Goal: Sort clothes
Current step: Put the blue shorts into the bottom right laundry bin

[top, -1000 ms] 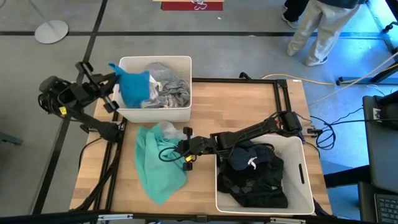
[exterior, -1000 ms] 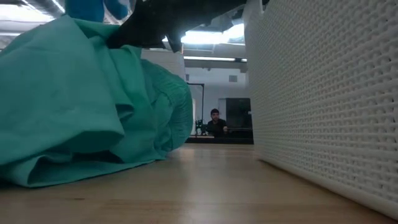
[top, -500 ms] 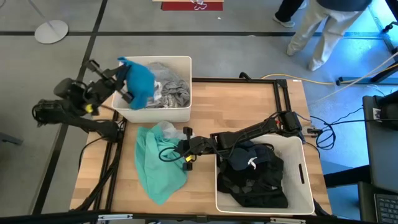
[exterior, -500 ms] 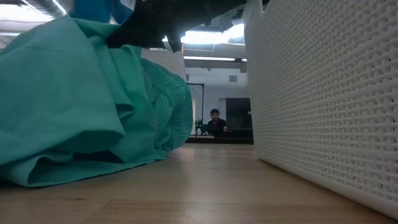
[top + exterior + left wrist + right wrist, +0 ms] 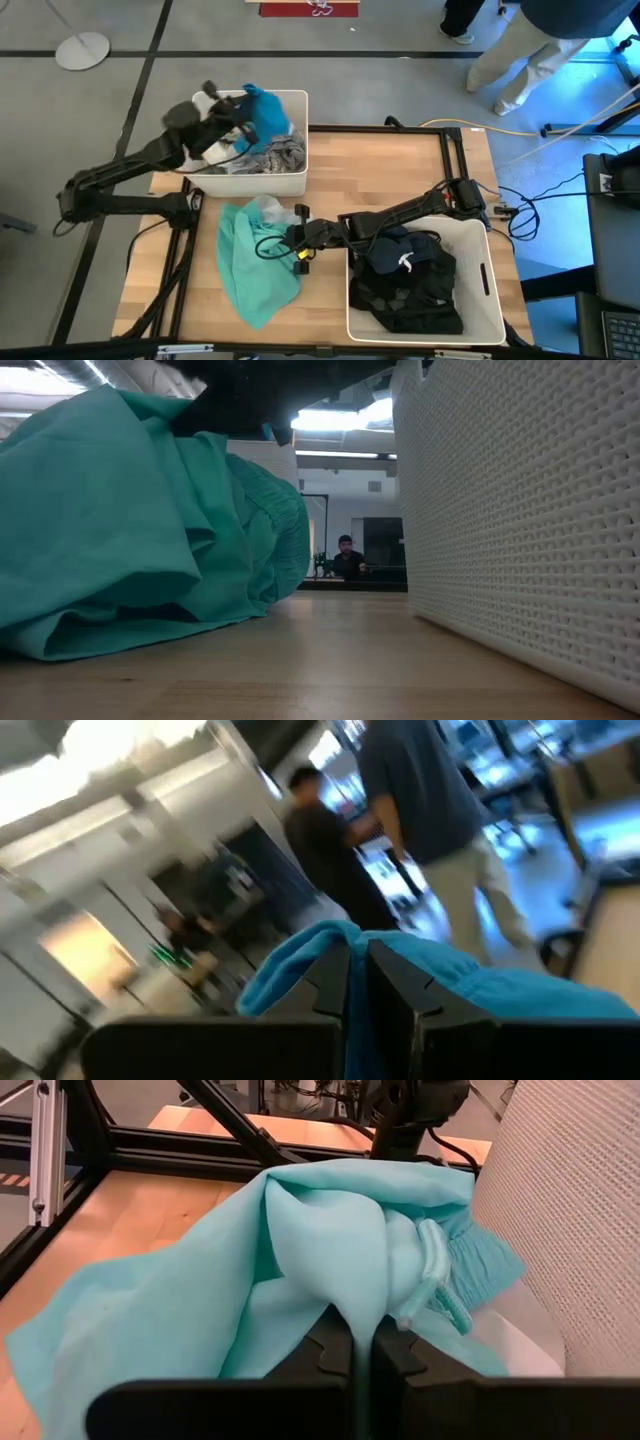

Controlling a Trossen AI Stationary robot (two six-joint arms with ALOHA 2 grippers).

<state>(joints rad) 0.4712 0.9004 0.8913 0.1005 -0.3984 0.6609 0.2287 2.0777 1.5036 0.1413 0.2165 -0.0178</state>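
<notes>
A: Where is the left tool?
B: Above the far white bin, its fingers pressed together on a bright blue garment that drapes over them.

A: And the right tool?
B: Low over the tabletop, pinching a fold of the mint green garment. That cloth lies between the two bins, just beside the near bin with the black clothes.

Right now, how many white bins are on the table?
2: one bin at the table's far left, holding light clothes, and one bin at the near right, holding dark clothes.
</notes>
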